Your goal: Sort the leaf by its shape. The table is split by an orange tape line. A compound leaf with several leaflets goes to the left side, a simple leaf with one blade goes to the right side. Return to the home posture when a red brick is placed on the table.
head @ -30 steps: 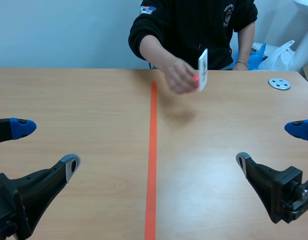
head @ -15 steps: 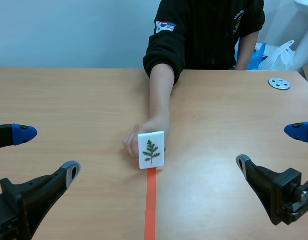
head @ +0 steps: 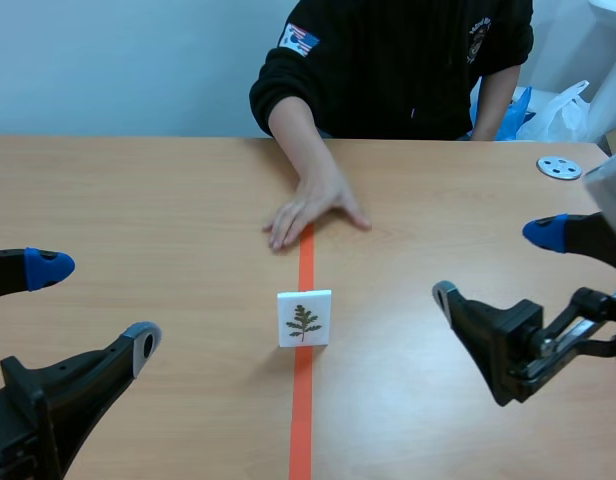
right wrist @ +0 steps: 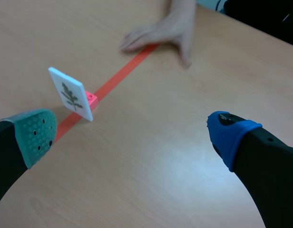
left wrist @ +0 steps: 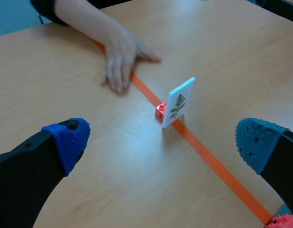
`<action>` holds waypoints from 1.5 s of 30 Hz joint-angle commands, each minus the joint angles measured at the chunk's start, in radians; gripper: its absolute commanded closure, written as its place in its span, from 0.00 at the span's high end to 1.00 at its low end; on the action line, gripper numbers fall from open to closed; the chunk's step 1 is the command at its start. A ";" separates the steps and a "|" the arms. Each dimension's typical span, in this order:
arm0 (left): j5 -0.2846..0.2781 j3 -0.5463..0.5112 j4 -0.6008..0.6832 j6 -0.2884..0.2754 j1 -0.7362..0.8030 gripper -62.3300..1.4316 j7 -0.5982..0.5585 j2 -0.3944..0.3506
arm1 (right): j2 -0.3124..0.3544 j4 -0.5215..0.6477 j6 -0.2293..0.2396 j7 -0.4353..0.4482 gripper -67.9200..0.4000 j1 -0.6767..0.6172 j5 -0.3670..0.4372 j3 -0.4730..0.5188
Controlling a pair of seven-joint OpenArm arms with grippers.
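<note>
I am looking at the left gripper (head: 96, 300) first: its fingers are standing wide apart with nothing between the pads, and it is hanging low on the left of the tape line (head: 302, 410); the right gripper (head: 496, 264) is spread just as wide and is also carrying nothing, hovering on the right of the line.

Ahead of both, the card (head: 304, 318) is standing upright squarely on the line, on neither side of it, with its printed leaf facing my cameras; a small pink block (left wrist: 160, 110) is touching its back, also on the line, and I am taking it as the card's stand, put there so the face can be read, rather than as the stop brick. Further along the line, well apart from the card, a person's hand (head: 310, 208) is lying flat across the tape.

I am reading the leaf as several leaflets or lobes branching off one stem, so I am leaning towards compound and the left of the line; the print is too small for me to be certain. The left gripper is looking like the natural one to use; the card is thin and tall on a narrow base, so I am expecting it to topple if a finger nudges it before both pads are closing on it.
</note>
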 commanded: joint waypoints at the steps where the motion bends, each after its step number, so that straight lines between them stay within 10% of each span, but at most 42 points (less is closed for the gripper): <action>1: -0.006 0.001 0.021 -0.002 0.000 1.00 -0.014 0.005 | -0.010 -0.041 0.000 0.008 1.00 0.047 -0.008 -0.019; 31: -0.006 0.001 0.021 -0.002 0.000 1.00 -0.014 0.005 | -0.324 -0.764 -0.001 0.168 0.99 0.638 -0.338 -0.527; 45: -0.006 0.001 0.021 -0.002 0.000 1.00 -0.014 0.005 | -0.363 -0.821 -0.011 0.178 0.40 0.670 -0.381 -0.574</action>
